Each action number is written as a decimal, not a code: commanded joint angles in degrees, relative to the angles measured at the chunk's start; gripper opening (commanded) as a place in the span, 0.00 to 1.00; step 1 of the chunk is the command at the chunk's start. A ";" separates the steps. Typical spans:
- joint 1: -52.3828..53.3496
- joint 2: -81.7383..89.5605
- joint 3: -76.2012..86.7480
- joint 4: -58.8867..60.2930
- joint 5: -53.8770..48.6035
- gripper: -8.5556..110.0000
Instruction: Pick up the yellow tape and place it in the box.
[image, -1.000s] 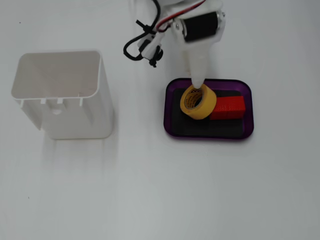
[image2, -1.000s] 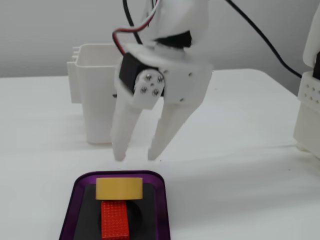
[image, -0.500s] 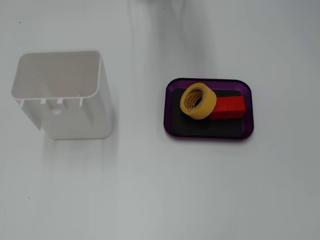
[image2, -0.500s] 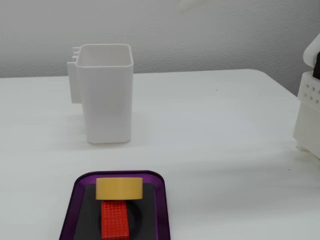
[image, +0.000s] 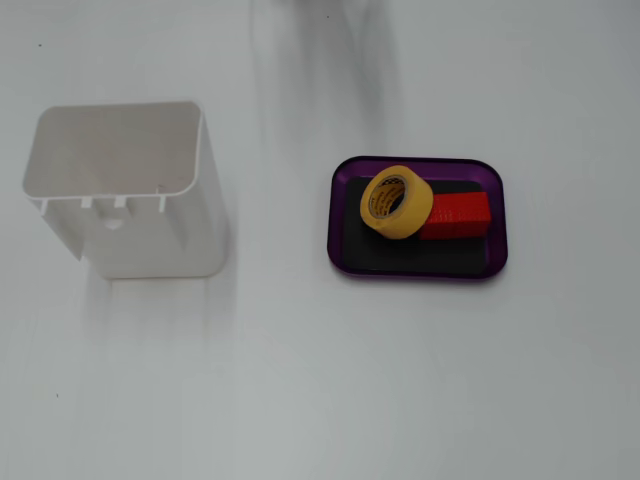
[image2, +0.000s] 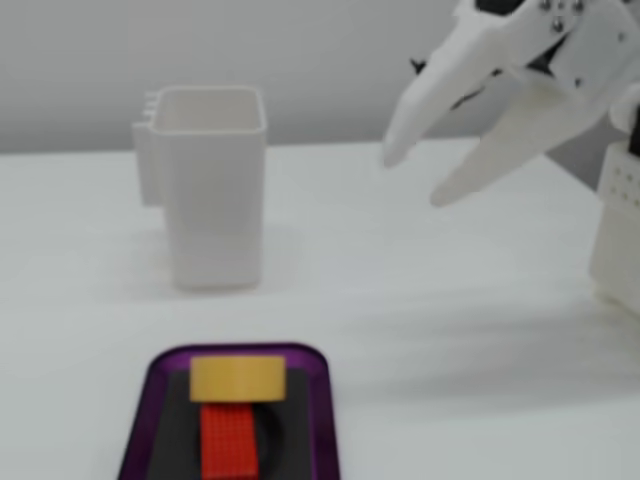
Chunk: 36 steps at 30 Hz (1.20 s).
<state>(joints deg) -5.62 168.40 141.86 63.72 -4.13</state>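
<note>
The yellow tape (image: 396, 203) (image2: 238, 379) lies inside the purple box (image: 345, 255) (image2: 318, 420), tilted and leaning against the red block (image: 456, 215) (image2: 228, 440) that also sits on the box's black floor. The white gripper (image2: 410, 176) shows only in a fixed view, at the upper right, raised well above the table and far from the box. Its two fingers are spread apart and hold nothing. In the other fixed view the gripper is out of frame; only faint shadows fall on the table at the top.
A tall white open-topped container (image: 125, 185) (image2: 210, 185) stands on the white table, to the left of the box in a fixed view and behind it in the other. Part of the arm's white base (image2: 618, 235) stands at the right edge.
</note>
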 joint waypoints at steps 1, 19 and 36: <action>0.26 6.50 12.04 -5.71 0.35 0.18; 3.08 30.06 35.51 -4.66 0.62 0.17; 3.87 29.88 35.42 -2.46 -0.09 0.07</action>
<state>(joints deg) -2.11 191.95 176.75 61.79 -3.96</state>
